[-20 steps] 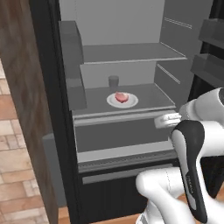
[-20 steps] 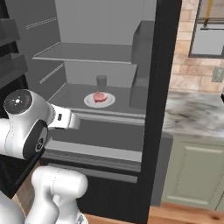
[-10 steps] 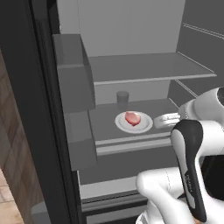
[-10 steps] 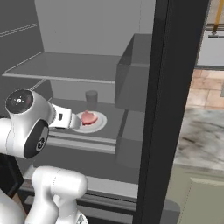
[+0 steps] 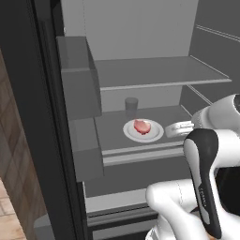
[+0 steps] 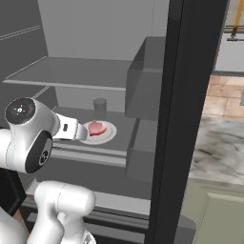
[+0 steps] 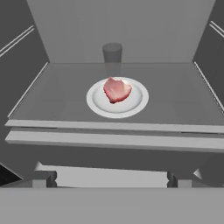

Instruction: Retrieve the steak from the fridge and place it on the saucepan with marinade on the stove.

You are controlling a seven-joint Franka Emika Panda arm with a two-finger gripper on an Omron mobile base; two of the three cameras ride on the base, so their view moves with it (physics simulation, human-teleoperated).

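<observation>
The steak is a small pink-red lump lying on a round white plate. The plate sits on the middle grey shelf of the open black fridge. My gripper is open with nothing between its fingers. It points straight at the plate from in front of the shelf's front edge, a short way off. In the left base view my hand hovers just right of the plate. The saucepan with marinade and the stove are out of view.
A grey cup stands right behind the plate. An upper shelf spans above it. Grey door bins jut out beside the shelf. A marble counter lies right of the fridge.
Both base views have shifted and closed in on the fridge, so the camera has moved nearer. The hand now sits close to the plate. The gripper stays open.
</observation>
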